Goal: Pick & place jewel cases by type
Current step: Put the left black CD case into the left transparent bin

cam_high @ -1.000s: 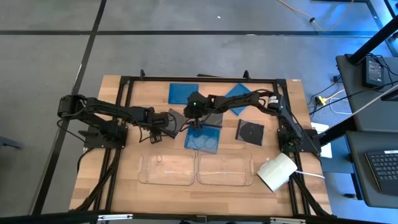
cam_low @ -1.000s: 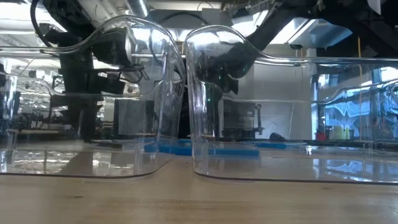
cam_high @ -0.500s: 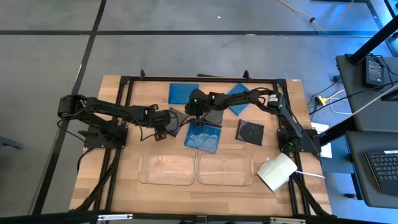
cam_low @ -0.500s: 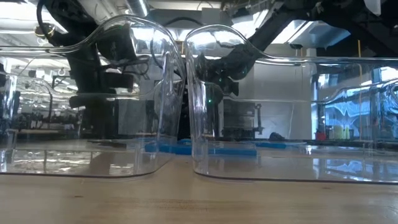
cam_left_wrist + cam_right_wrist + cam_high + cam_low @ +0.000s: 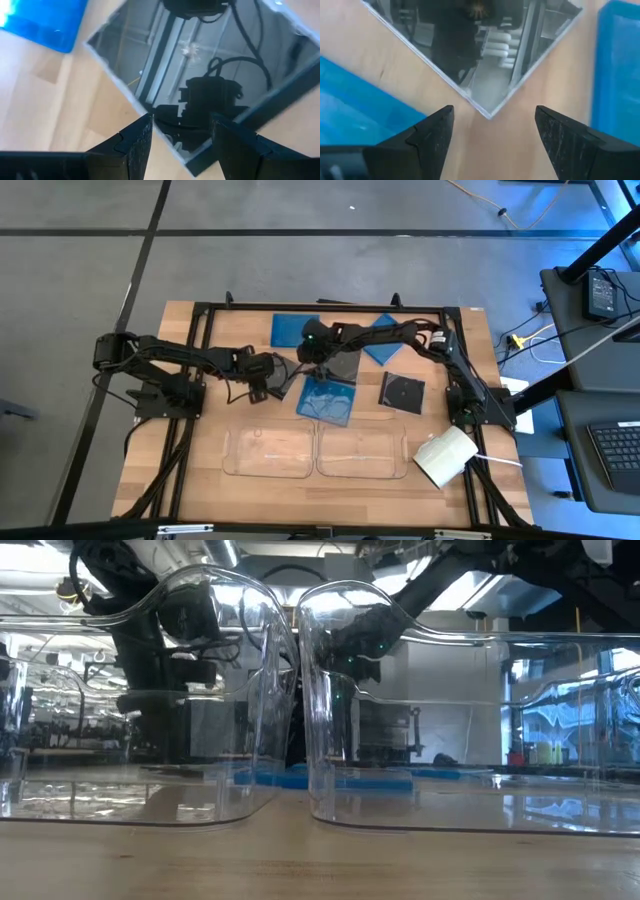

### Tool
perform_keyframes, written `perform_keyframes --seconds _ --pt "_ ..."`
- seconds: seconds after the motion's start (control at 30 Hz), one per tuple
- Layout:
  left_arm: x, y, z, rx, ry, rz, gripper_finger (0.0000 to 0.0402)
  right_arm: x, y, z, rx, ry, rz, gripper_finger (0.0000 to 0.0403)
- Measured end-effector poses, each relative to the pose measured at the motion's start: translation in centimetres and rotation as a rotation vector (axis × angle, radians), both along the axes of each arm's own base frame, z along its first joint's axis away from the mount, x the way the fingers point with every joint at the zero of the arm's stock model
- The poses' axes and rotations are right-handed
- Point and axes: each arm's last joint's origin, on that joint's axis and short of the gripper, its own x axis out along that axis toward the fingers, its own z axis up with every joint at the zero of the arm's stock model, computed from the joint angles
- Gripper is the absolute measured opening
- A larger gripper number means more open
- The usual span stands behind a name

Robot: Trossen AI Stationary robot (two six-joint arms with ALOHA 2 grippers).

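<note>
In the high view three blue jewel cases lie flat on the table: one at the far edge (image 5: 295,330), one far right (image 5: 385,340), one in the middle (image 5: 327,400). A dark case with a disc (image 5: 402,392) lies to the right. My left gripper (image 5: 267,375) is open above a corner of a dark case (image 5: 284,367); in its wrist view that corner (image 5: 187,162) lies between the open fingers (image 5: 180,137). My right gripper (image 5: 314,352) is open over another dark case (image 5: 344,366), whose corner (image 5: 487,114) shows between its fingers (image 5: 492,130).
Two clear rounded trays (image 5: 268,450) (image 5: 365,450) stand side by side near the table's near edge and fill the low view (image 5: 300,700). A white object (image 5: 445,456) sits at the near right corner. A black frame (image 5: 200,340) borders the table.
My right gripper has drawn slightly toward the far edge, still open over the dark case. My left gripper has shifted slightly toward the right, over its dark case's corner. The cases have stayed where they were.
</note>
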Motion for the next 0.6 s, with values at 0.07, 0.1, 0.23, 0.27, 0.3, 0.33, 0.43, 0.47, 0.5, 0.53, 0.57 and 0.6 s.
perform_keyframes --seconds 0.07,0.1,0.23,0.27,0.3,0.33,0.43,0.47,0.5,0.53,0.57,0.6 --pt "0.0 -0.1 0.0 -0.014 0.004 -0.034 0.0192 0.2 0.2 -0.7 0.004 0.01 0.006 0.0284" --pt "0.0 -0.1 0.0 -0.019 0.007 -0.046 0.0192 0.2 0.3 -0.8 0.004 0.007 0.007 0.0284" --pt "-0.2 -0.2 0.1 -0.03 0.017 -0.047 0.0192 0.4 0.3 -1.4 0.006 0.01 0.007 0.0284" --pt "-0.3 -0.2 0.3 -0.034 0.029 -0.044 0.0192 0.4 0.3 -1.4 0.007 0.01 0.008 0.0284" --pt "-0.3 -0.2 0.4 -0.037 0.039 -0.042 0.0192 0.4 0.3 -1.5 0.008 0.01 0.009 0.0284" --pt "-0.3 -0.2 0.6 -0.04 0.051 -0.042 0.0192 0.4 0.3 -1.5 0.01 0.01 0.01 0.0284" --pt "-0.8 -0.3 0.7 -0.063 0.128 -0.025 0.0192 0.4 0.3 -1.5 0.009 0.003 0.009 0.0284" --pt "-1.0 -0.4 0.7 -0.072 0.145 -0.005 0.0192 0.4 0.3 -1.6 0.009 0.004 0.009 0.0284" --pt "-1.2 -0.4 0.7 -0.082 0.153 0.02 0.0192 0.4 0.3 -1.6 0.01 0.004 0.009 0.0284" --pt "-1.3 -0.4 0.7 -0.094 0.161 0.048 0.0192 0.4 0.3 -1.6 0.01 0.005 0.009 0.0284" --pt "-1.5 -0.5 0.7 -0.103 0.168 0.075 0.0192 0.4 0.3 -1.6 0.009 0.005 0.009 0.0284" --pt "-1.5 -0.5 0.6 -0.11 0.171 0.096 0.0192 0.4 0.3 -1.6 0.009 0.005 0.009 0.0284"
